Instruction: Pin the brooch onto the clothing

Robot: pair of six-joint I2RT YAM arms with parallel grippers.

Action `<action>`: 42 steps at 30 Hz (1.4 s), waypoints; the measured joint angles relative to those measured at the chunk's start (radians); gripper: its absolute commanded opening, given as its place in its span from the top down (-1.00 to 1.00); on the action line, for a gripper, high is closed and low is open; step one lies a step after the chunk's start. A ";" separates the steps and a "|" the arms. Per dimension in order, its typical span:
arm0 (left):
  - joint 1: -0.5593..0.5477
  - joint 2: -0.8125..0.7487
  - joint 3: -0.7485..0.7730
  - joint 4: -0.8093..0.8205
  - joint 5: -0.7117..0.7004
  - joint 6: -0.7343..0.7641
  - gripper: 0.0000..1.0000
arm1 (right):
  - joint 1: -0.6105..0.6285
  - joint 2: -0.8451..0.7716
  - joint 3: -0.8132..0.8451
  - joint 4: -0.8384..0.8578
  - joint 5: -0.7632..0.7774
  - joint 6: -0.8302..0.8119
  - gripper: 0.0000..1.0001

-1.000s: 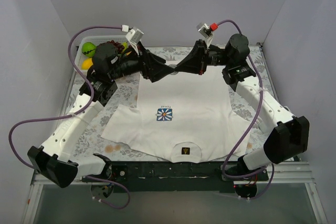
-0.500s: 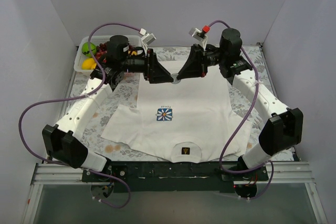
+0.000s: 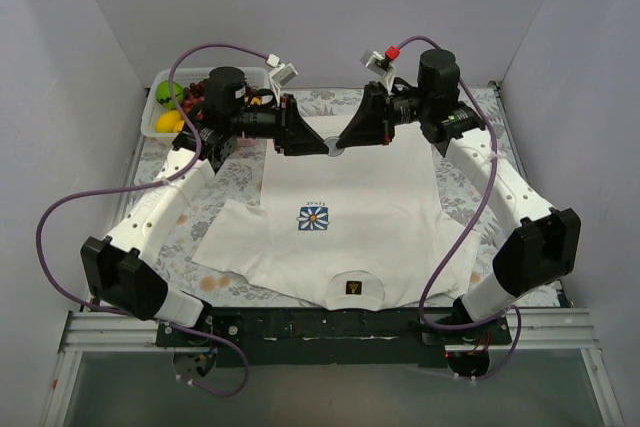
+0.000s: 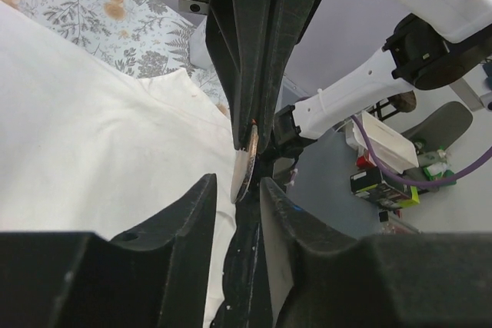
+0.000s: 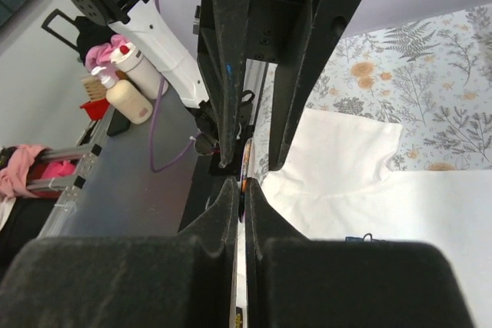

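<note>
Floral-print tablecloth (image 3: 235,182) lay under the white T-shirt (image 3: 350,197), spread flat with its daisy print (image 3: 314,217) facing up. Over the shirt's far hem, the right gripper (image 5: 240,187) pinched the brooch (image 4: 244,165), a thin disc seen edge-on, while the left gripper (image 4: 234,186) straddled it with fingers parted, not clamping. The step looked like readying the pin between both arms. Next, it would need lowering and pressing through the limp cotton, which could bunch.
</note>
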 measured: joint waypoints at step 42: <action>0.001 -0.203 -0.266 0.551 -0.269 -0.302 1.00 | 0.020 -0.254 -0.271 0.316 0.535 0.196 -0.40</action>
